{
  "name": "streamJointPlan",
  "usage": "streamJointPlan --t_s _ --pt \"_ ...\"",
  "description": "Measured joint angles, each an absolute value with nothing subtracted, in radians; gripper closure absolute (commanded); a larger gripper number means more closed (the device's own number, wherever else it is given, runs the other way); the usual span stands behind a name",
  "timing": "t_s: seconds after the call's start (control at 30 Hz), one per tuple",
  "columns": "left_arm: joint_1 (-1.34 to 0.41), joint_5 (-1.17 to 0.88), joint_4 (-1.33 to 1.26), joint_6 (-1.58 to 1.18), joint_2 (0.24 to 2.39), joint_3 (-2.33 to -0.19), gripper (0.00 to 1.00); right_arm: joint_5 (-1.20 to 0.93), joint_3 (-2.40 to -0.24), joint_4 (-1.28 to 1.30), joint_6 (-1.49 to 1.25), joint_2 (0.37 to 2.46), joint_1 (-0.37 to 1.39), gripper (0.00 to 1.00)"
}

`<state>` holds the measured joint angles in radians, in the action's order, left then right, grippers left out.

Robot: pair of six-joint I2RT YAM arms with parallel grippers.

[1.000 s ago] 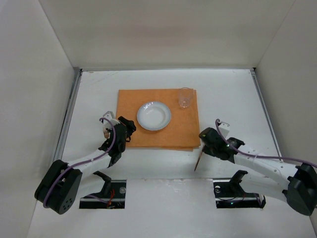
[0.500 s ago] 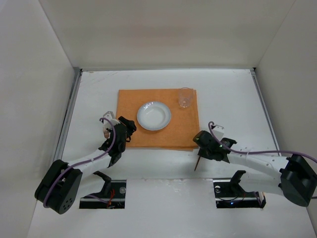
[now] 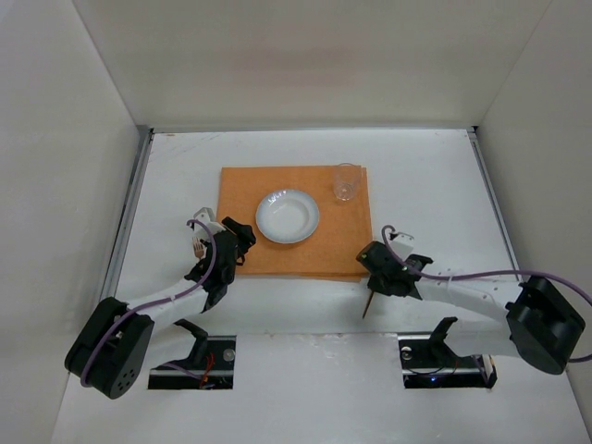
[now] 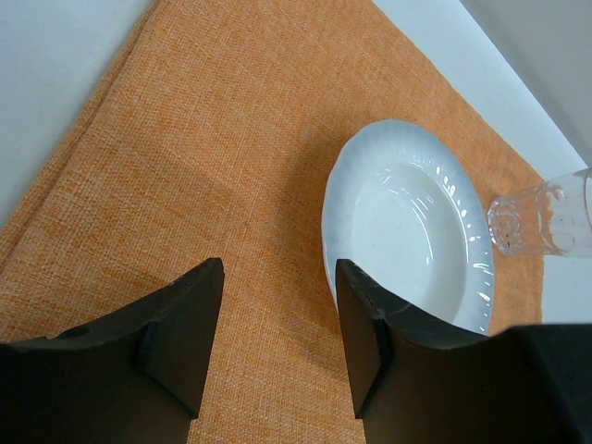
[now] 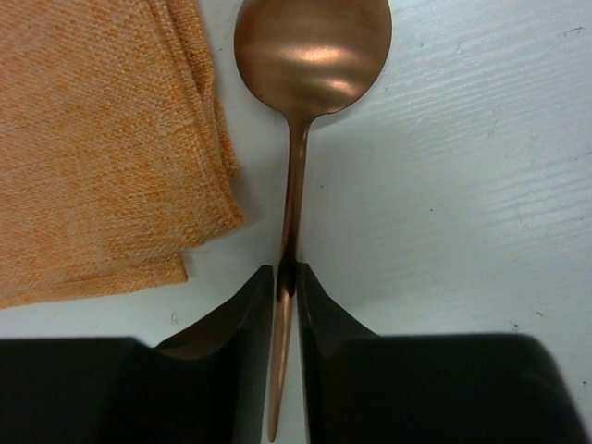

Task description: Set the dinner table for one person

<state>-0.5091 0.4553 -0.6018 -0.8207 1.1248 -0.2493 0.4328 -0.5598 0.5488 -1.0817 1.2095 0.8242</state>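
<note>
An orange mat [image 3: 296, 222] lies on the white dinner table [image 3: 435, 176]. On it stand a white plate [image 3: 287, 215] and a clear glass [image 3: 346, 182]. My left gripper [image 3: 239, 239] is open and empty over the mat's near left part. In the left wrist view its gripper [image 4: 279, 270] hangs over the mat [image 4: 203, 166], with the plate [image 4: 407, 231] and glass [image 4: 546, 217] ahead. My right gripper [image 3: 377, 261] is shut on a copper spoon [image 3: 369, 303] by the mat's near right corner. In the right wrist view the gripper [image 5: 287, 270] pinches the spoon [image 5: 313, 55] handle, with the mat corner [image 5: 92, 139] at left.
White walls enclose the table on three sides. Grey rails [image 3: 129, 213] run along its side edges. Two cutouts with the arm mounts [image 3: 199, 356] sit at the near edge.
My right gripper has moved left toward the mat's near right corner to the spoon lying there. The left arm has barely moved.
</note>
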Motion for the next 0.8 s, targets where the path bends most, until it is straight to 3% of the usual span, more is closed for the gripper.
streamJointPlan --t_s 0.17,0.47,0.8 --pt "-0.508 0.453 -0.602 -0.821 1.125 -0.249 0.51 0.436 -0.561 0.543 -1.081 1.210 0.822 0.89" --pt "-0.509 0.448 -0.603 -0.827 1.142 -0.249 0.51 0.508 -0.683 0.662 -0.945 1.060 0.773 0.89" --pt "-0.500 0.444 -0.603 -0.829 1.152 -0.249 0.51 0.386 -0.926 0.342 -0.670 1.400 0.744 0.88"
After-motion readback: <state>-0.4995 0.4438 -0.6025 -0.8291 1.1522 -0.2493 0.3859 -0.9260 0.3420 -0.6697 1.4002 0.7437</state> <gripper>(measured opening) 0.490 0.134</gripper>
